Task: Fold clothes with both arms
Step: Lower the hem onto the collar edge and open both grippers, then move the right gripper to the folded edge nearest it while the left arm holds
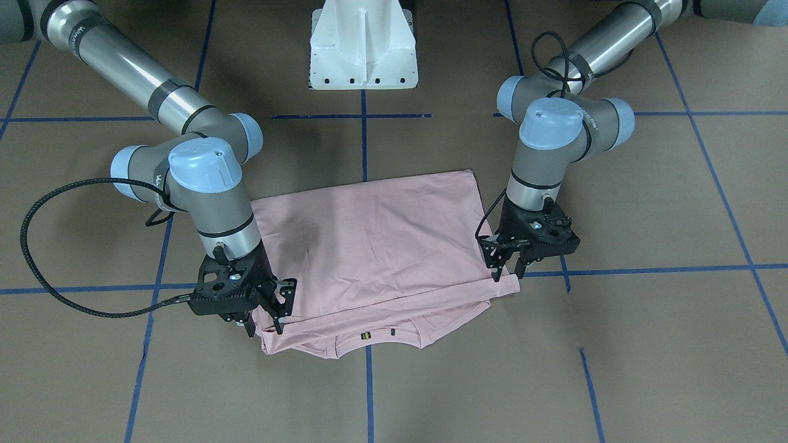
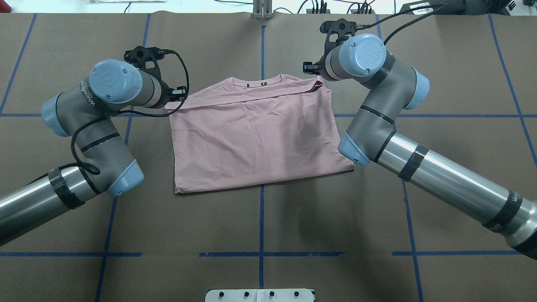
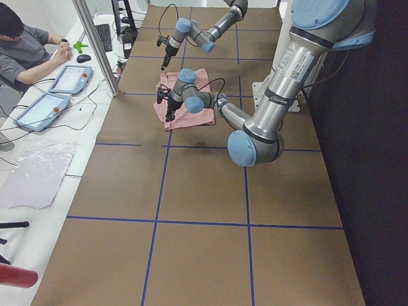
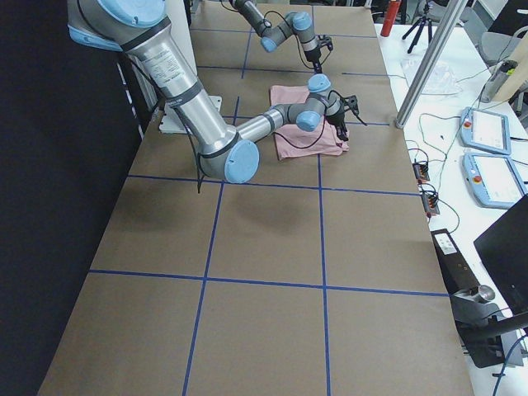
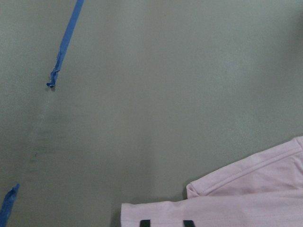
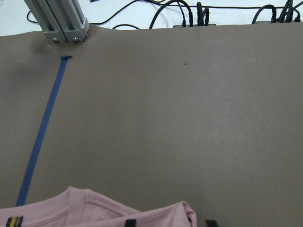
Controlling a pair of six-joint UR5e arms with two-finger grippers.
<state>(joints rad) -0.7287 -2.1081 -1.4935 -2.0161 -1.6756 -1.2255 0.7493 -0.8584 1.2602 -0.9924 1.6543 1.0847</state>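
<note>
- T-shirt (image 1: pixel 369 246): light pink, plain side up, doubled over on itself. The top layer's edge stops just short of the collar (image 2: pixel 260 85), and there are shallow creases across it.
- It sits flat mid-table (image 1: pixel 615 369) over the blue tape lines (image 1: pixel 367 394), with the collar on the operators' side and the fold toward the robot.
- Left gripper (image 1: pixel 508 271) is down at the top layer's corner on its side. Its fingertips (image 5: pixel 144 222) are apart over flat cloth, and nothing looks pinched.
- Right gripper (image 1: pixel 266 326) is down at the opposite corner, beside the collar end. Its jaws are spread wider, with one fingertip (image 6: pixel 130 222) over pink fabric and the other over bare table.
- A small yellow-and-black tag (image 1: pixel 366 336) sits inside the collar, too small to read.
</note>
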